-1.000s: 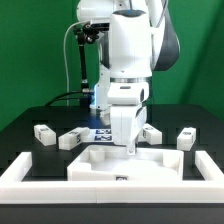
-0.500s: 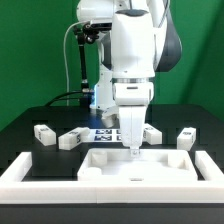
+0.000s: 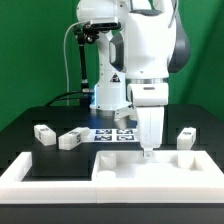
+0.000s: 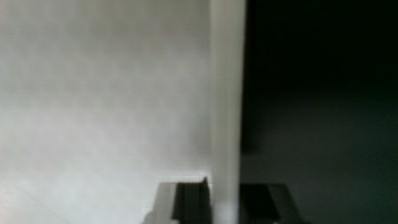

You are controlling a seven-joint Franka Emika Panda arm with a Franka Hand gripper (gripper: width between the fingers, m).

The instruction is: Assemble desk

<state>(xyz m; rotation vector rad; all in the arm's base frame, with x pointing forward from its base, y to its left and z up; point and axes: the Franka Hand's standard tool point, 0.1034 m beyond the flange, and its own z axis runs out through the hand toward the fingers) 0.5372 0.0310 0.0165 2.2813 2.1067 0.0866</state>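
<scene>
We see a white tabletop (image 3: pixel 150 170), white leg blocks (image 3: pixel 43 134) patterned with black-and-white squares, a black counter (image 3: pixel 60 162) and a white arm (image 3: pixel 140 40).

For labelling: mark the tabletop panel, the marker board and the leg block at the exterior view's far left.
tabletop panel (image 3: pixel 130 168), exterior view, flat top face.
marker board (image 3: pixel 108 135), exterior view, tagged surface.
leg block (image 3: pixel 42 134), exterior view, front face.
</scene>
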